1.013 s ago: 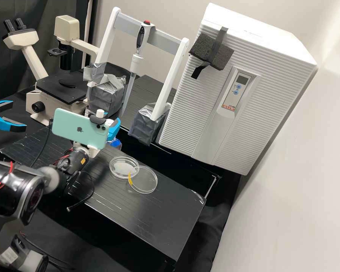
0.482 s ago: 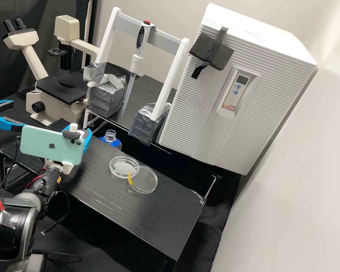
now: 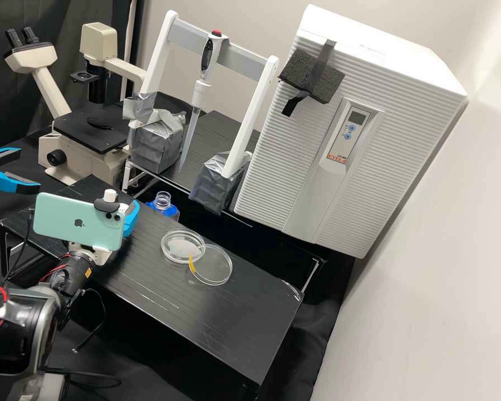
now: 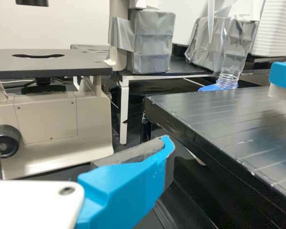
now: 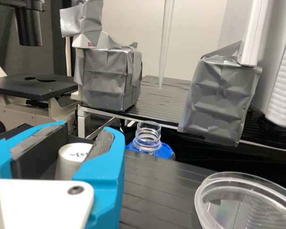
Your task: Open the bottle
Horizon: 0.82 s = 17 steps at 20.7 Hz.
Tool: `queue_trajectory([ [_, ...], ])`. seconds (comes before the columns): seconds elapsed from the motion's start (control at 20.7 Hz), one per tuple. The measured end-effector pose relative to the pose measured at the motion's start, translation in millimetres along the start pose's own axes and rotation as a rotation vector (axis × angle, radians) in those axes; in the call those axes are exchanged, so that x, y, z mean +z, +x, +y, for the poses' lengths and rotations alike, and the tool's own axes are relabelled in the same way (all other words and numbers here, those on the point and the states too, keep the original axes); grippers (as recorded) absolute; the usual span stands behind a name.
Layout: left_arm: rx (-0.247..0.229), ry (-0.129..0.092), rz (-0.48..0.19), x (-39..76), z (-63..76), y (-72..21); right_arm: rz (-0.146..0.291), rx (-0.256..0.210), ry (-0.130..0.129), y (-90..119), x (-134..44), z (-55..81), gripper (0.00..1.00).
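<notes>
The bottle stands uncapped just behind the black platform, its clear threaded neck above a blue body. My right gripper is shut on the bottle's white cap, held over the platform's back left part and a short way nearer than the bottle. In the high view the right gripper pokes out behind a mint phone. My left gripper hangs open at the far left beside the microscope; one of its blue fingers shows low, with the bottle far off.
Two clear petri dishes lie mid-platform. A microscope stands at the back left. A taped pipette stand is behind the bottle and a white ribbed appliance is to the right. The mint phone rides on the right arm.
The right gripper, which was at the bottle's top, has pulled back to the left with the cap, baring the open neck. The left gripper has barely shifted.
</notes>
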Motion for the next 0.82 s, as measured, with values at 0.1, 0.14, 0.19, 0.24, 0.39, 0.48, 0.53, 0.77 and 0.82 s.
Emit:
queue_trajectory([
  [0.1, -0.002, -0.001, 0.001, 0.1, -0.6, -0.4, 0.001, 0.002, -0.003, 0.4, -0.4, 0.4, 0.00],
  [0.14, -0.002, -0.001, 0.001, 0.2, -0.6, -0.4, 0.002, 0.003, -0.003, 0.6, -0.7, 0.6, 0.00],
  [0.19, -0.002, -0.001, 0.001, 0.2, -0.6, -0.4, 0.004, 0.005, -0.003, 1.2, -1.2, 1.0, 0.00],
  [0.24, -0.002, -0.001, 0.001, 0.2, -0.6, -0.4, 0.003, 0.004, -0.003, 1.2, -1.1, 0.8, 0.00],
  [0.39, 0.000, -0.001, 0.002, 0.0, -0.1, -0.7, 0.000, 0.005, -0.021, 4.8, -0.2, -0.9, 0.00],
  [0.48, 0.003, 0.000, 0.005, -0.5, 0.5, -1.1, -0.017, 0.015, -0.042, 6.6, 2.8, 0.2, 0.00],
  [0.53, 0.004, 0.000, 0.007, -1.0, 0.6, -1.3, -0.024, 0.023, -0.044, 7.0, 4.0, 1.0, 0.00],
  [0.77, 0.006, 0.001, 0.009, -1.2, 1.0, -1.5, -0.036, 0.032, -0.056, 8.0, 6.1, 1.4, 0.00],
  [0.82, 0.006, 0.001, 0.009, -1.2, 1.0, -1.5, -0.036, 0.032, -0.058, 8.0, 6.1, 1.4, 0.00],
])
